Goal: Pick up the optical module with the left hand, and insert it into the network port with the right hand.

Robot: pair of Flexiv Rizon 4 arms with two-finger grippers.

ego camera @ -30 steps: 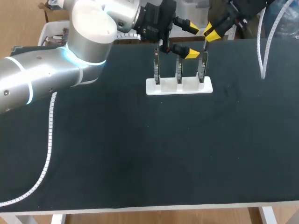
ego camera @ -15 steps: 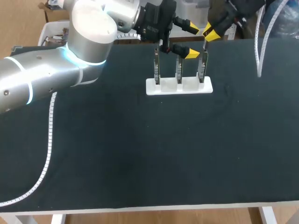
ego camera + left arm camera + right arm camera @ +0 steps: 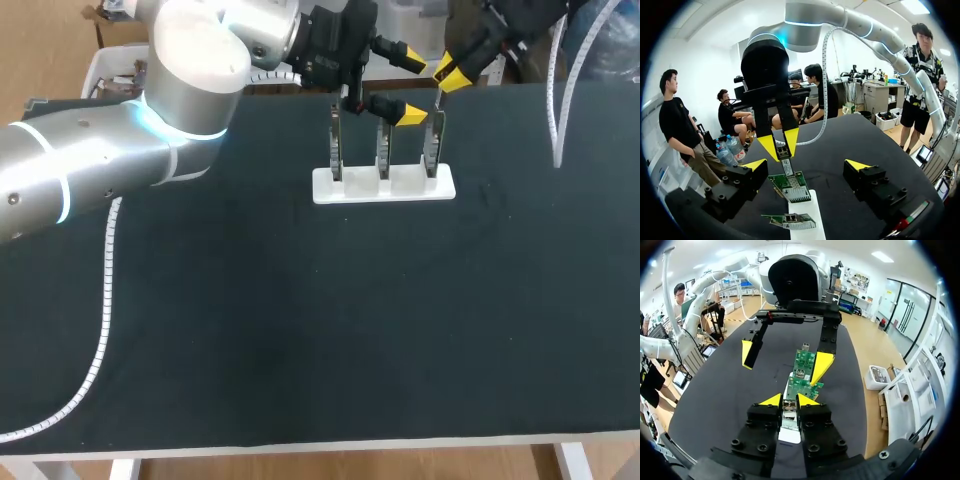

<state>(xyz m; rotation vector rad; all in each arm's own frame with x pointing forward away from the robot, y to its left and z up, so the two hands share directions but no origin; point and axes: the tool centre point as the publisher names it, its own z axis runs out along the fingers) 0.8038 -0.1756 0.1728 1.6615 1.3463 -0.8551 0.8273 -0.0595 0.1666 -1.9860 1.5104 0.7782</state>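
Observation:
A white holder [image 3: 385, 186] at the table's far side carries three upright circuit boards. My right gripper [image 3: 449, 74] hangs over the rightmost board [image 3: 432, 140], shut on the small metal optical module [image 3: 788, 407]. The module points down at that board's network port [image 3: 796, 192], and the right gripper [image 3: 780, 145] pinches its upper end. My left gripper [image 3: 405, 82] stands open beside the middle board [image 3: 382, 145]. Its fingers [image 3: 755, 165] stand wide apart, with nothing held between them. In the right wrist view the left gripper [image 3: 785, 359] faces mine across the boards [image 3: 802, 365].
A corrugated white cable [image 3: 105, 300] from the left arm trails across the black table's [image 3: 320, 330] left side. Another white cable loop [image 3: 555, 100] hangs at the far right. A white bin [image 3: 105, 65] stands past the far left edge.
The cable loop by my right arm has swung slightly left. Both grippers stay where they were, the right one still holding the module.

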